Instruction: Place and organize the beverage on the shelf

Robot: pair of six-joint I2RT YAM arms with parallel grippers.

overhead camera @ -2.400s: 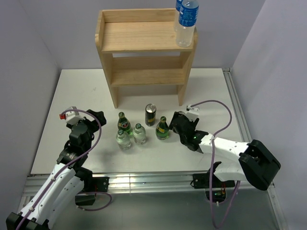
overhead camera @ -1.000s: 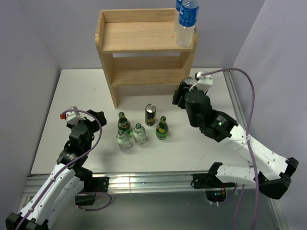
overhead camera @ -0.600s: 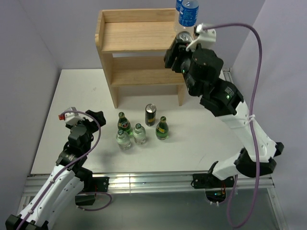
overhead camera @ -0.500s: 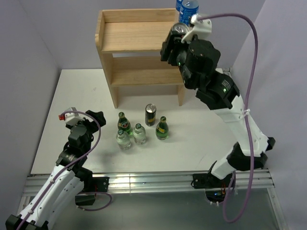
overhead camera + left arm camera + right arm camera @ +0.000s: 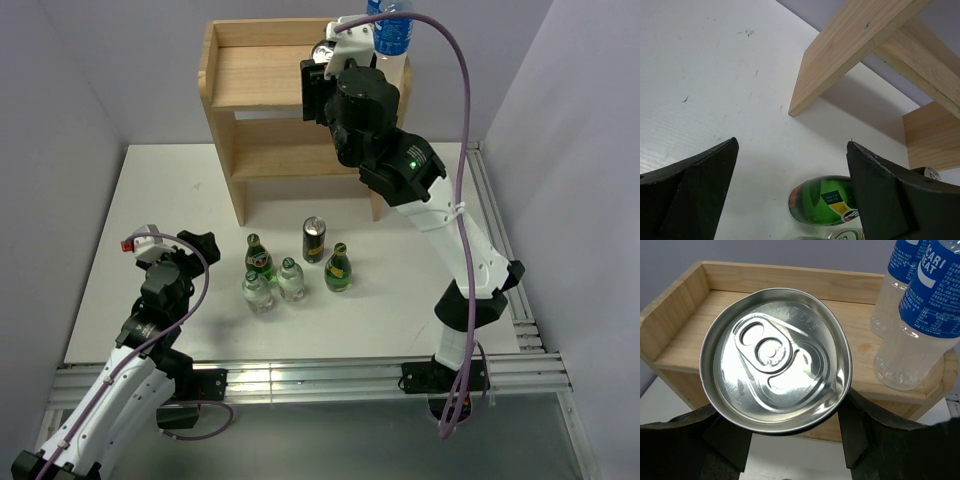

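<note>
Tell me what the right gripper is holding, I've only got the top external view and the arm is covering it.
Observer: The right wrist view shows a silver-topped can clamped in the right gripper, tab unopened.
Operator: Is it close to those water bottles?
Observer: Two water bottles stand to its right, at the end of the shelf's upper board. A strip of bare board shows between them and the can.
Operator: And the left gripper?
Observer: The left gripper is open over the table, with nothing between its fingers.
</note>
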